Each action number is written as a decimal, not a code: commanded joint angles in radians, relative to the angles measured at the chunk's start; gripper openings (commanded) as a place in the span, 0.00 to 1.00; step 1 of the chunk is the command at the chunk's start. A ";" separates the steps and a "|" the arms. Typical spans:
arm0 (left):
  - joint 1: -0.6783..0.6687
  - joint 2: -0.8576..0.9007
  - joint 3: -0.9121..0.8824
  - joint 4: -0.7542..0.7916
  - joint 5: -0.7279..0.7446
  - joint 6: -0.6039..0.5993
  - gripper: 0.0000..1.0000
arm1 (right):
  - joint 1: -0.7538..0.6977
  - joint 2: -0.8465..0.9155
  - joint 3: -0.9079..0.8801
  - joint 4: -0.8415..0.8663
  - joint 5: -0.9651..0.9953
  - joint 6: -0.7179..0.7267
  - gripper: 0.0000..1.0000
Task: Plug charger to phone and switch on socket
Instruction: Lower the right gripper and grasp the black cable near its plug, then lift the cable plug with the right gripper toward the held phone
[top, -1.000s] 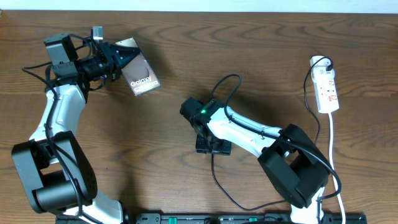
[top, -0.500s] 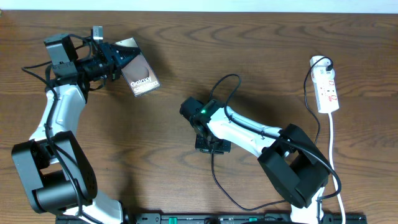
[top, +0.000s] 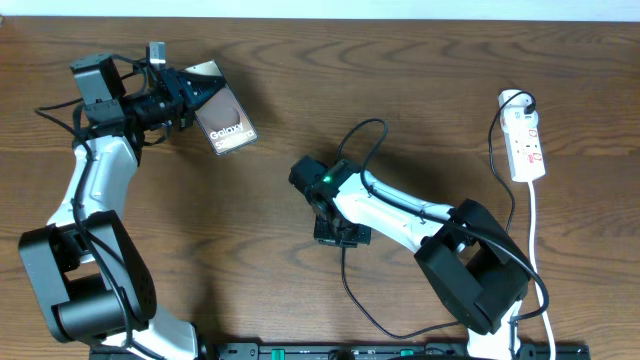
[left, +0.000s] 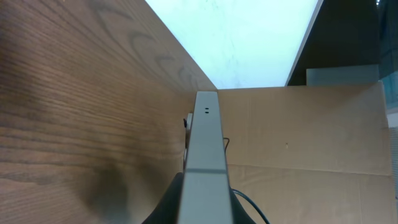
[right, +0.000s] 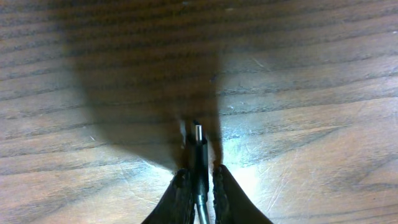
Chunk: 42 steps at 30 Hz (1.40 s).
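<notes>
My left gripper (top: 190, 92) is shut on the phone (top: 224, 123), a dark slab with white "Galaxy" lettering, held tilted at the far left. In the left wrist view the phone (left: 205, 155) shows edge-on between my fingers (left: 205, 205). My right gripper (top: 340, 234) at the table's middle is shut on the charger (top: 365, 130), a thin black cable. In the right wrist view its small plug tip (right: 198, 134) sticks out ahead of my fingers (right: 199, 180), just above the wood. The socket (top: 525, 140), a white power strip with red markings, lies at the far right.
The socket's white cord (top: 535, 240) runs down the right side toward the front edge. The black cable loops behind the right arm and trails to the front. A cardboard panel (left: 298, 149) stands beyond the table in the left wrist view.
</notes>
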 joint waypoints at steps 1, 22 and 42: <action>0.004 -0.022 0.011 0.005 0.040 0.007 0.07 | -0.006 0.015 0.014 0.000 0.016 -0.001 0.10; 0.004 -0.022 0.011 0.005 0.040 0.007 0.07 | -0.221 0.010 0.014 0.355 -0.469 -0.462 0.01; -0.008 -0.022 0.011 0.006 0.040 0.007 0.07 | -0.475 0.042 0.011 0.698 -1.513 -1.131 0.01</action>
